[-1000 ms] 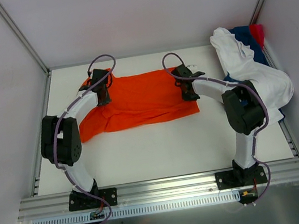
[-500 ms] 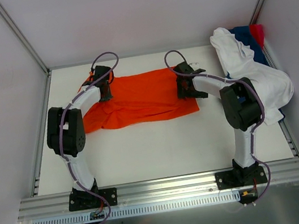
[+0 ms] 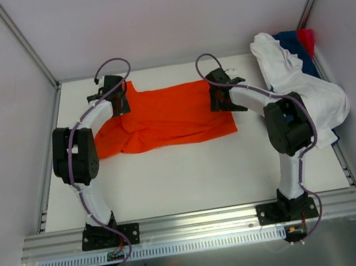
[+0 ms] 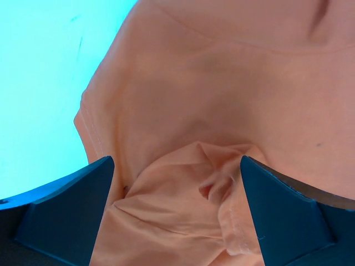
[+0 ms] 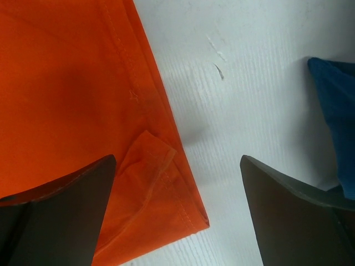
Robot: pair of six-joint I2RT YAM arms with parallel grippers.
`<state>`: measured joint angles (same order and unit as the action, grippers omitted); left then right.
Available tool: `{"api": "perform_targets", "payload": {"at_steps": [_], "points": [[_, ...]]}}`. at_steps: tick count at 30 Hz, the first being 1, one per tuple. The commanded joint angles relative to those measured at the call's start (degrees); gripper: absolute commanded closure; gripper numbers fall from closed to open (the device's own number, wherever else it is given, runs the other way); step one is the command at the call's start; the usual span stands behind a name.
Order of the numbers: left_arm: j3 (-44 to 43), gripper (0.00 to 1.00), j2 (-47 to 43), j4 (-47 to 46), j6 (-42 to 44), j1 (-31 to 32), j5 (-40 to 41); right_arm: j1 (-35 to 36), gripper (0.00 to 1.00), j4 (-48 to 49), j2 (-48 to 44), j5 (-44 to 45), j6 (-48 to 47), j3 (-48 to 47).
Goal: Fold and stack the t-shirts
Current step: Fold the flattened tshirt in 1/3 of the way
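Directly under left gripper [image 4: 176, 163], orange t-shirt [image 3: 168, 114] (its edge under right gripper [image 5: 177, 160]).

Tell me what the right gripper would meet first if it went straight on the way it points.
Probably the orange t-shirt, at its hem near the corner, or the table just beside it: the open right gripper straddles that edge. Depth is unclear.

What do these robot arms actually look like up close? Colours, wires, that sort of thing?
Both the left arm and right arm are white tubes joined by chunky black joints, on black base plates. A thin purple cable loops along each. The left gripper and right gripper each end in two dark, wedge-shaped fingers.
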<state>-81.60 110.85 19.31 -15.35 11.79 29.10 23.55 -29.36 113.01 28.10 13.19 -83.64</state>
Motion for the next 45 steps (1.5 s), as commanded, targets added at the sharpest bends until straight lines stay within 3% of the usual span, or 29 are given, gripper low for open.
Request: {"api": "perform_targets", "payload": {"at_steps": [1,7,11,17,23,27,33,45], "points": [[-3.3,0.01,-5.0,-0.4,-0.8,0.2,1.2,0.6,0.00,-2.7,-5.8,2.8,-0.3,1.8],[5.9,0.01,-17.1,-0.1,-9.1,0.9,-10.0,3.6,0.01,-4.4,-14.5,4.2,0.5,5.1],[20.2,0.01,-23.3,-0.1,-19.0,3.3,-12.8,6.2,0.00,-5.7,-20.5,4.6,1.8,8.6],[33.8,0.01,-27.9,-0.1,-30.8,9.0,-19.5,10.5,0.01,-6.4,-28.4,3.8,5.4,16.7],[44.4,0.01,-39.0,0.2,-35.4,9.1,-14.0,10.9,0.00,-3.0,-37.1,0.6,6.1,26.3],[48.0,0.01,-49.9,0.7,-35.0,7.8,-10.0,10.9,0.00,-3.4,-40.8,0.6,5.4,28.9],[48.3,0.01,-57.1,4.7,-31.1,2.8,-5.5,10.9,0.01,-3.8,-43.2,0.8,4.6,30.7],[47.1,0.01,-50.7,3.7,-30.8,-5.2,-4.5,10.9,0.01,-3.3,-44.5,1.8,2.9,32.3]]}}
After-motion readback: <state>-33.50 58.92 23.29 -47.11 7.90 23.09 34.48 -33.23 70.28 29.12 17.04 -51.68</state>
